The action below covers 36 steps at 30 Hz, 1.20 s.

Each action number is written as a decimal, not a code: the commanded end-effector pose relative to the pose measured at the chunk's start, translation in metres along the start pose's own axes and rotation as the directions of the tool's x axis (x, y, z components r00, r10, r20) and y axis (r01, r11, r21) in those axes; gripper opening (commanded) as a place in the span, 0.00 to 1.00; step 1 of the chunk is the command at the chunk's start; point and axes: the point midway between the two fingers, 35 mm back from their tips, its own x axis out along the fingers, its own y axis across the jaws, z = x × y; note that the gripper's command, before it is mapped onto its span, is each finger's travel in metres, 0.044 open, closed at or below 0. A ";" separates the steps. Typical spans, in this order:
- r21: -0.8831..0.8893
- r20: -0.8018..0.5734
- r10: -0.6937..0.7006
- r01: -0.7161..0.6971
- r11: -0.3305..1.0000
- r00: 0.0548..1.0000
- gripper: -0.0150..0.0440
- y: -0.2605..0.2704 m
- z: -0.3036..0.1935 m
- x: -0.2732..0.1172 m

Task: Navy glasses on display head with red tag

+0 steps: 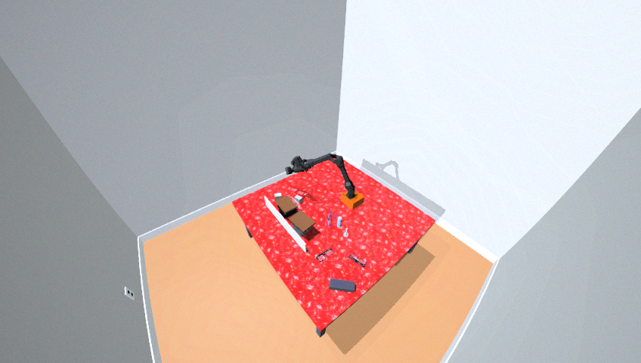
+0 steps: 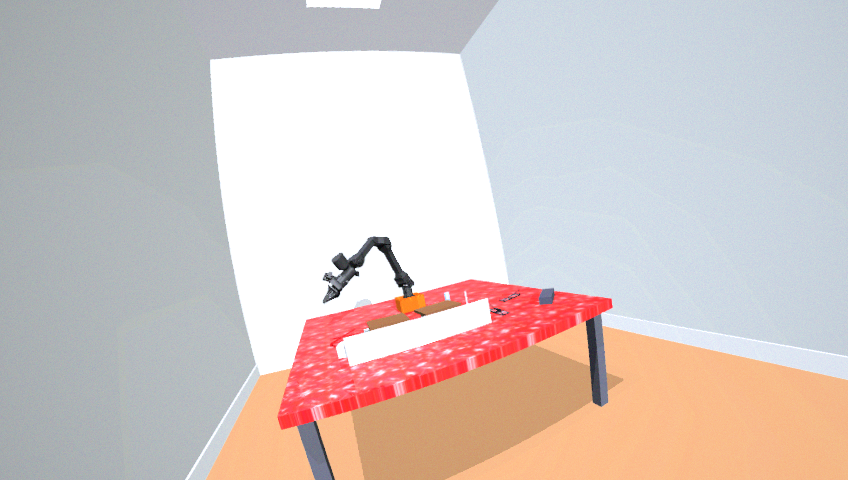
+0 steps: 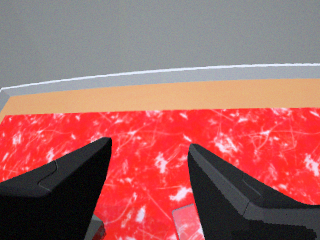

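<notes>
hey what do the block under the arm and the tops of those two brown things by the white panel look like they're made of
Block: perhaps painted wood or plastic; flat, even orange.

Brown tops: possibly wood or card, matte; plain brown, without visible shine.

1. I see my claw (image 1: 289,170) (image 2: 326,299) (image 3: 150,143) at the red table's (image 1: 377,238) (image 2: 321,368) (image 3: 145,127) edge.
2. Two brown-topped boxes (image 1: 301,221) (image 2: 387,321) stand nearer my claw than the dark block (image 1: 342,285) (image 2: 546,296).
3. Well apart from my claw: the orange base (image 1: 345,200) (image 2: 401,305).
</notes>
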 end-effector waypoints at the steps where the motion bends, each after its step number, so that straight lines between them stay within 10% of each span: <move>1: 0.098 -0.135 0.049 -0.036 0.995 0.990 0.59 0.030 -0.055 -0.024; 22: 0.323 -0.745 -0.079 0.461 0.826 0.663 0.59 0.038 -0.327 -0.252; 36: 0.241 -0.791 -0.306 0.729 0.641 0.530 0.59 -0.038 -0.374 -0.333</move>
